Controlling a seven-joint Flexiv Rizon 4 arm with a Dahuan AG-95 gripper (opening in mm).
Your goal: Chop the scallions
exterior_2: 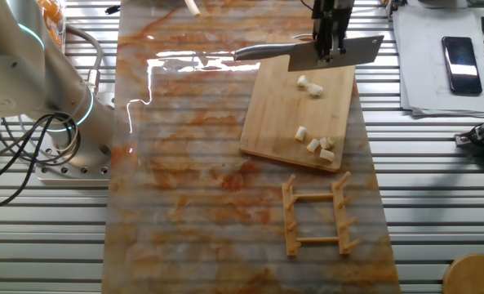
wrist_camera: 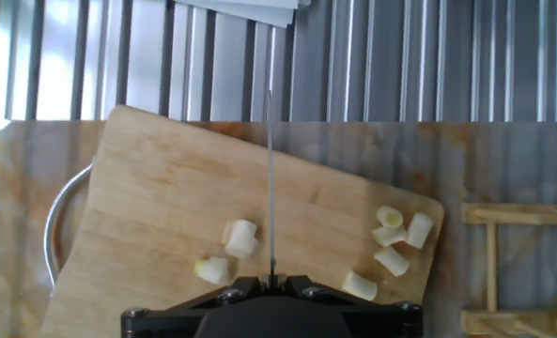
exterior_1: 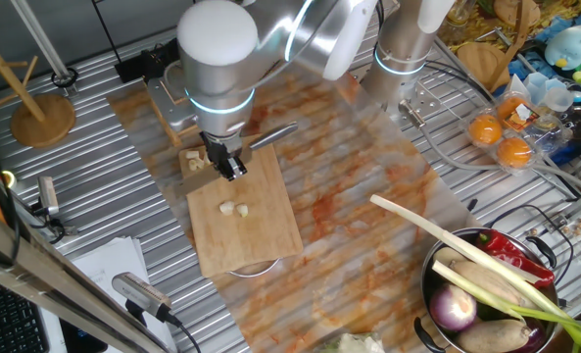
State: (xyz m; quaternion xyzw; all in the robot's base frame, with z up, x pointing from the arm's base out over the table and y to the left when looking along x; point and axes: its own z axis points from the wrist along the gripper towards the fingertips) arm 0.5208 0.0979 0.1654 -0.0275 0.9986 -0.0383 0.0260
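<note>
The scallions are several short cream chunks on a bamboo cutting board (exterior_2: pixel 278 122). Two chunks (exterior_2: pixel 310 86) lie just under the blade, and a cluster (exterior_2: pixel 319 144) sits near the board's corner. In the hand view the pair (wrist_camera: pixel 240 238) lies left of the blade and the cluster (wrist_camera: pixel 396 235) to the right. My gripper (exterior_2: pixel 331 45) is shut on a cleaver (exterior_2: pixel 344 52), held edge-down above the board. From the hand view the blade (wrist_camera: pixel 270 178) shows as a thin line running out of the gripper (wrist_camera: pixel 273 282). The first fixed view shows the gripper (exterior_1: pixel 229 162) above the chunks (exterior_1: pixel 233 209).
A wooden rack (exterior_2: pixel 315 216) lies flat beside the board. A metal bowl (exterior_1: pixel 437 294) at the right holds a purple onion (exterior_1: pixel 454 309) and a long green-leaved stalk (exterior_1: pixel 447 240). A phone (exterior_2: pixel 458 53) lies on papers. A metal rim (wrist_camera: pixel 57 235) pokes out beneath the board.
</note>
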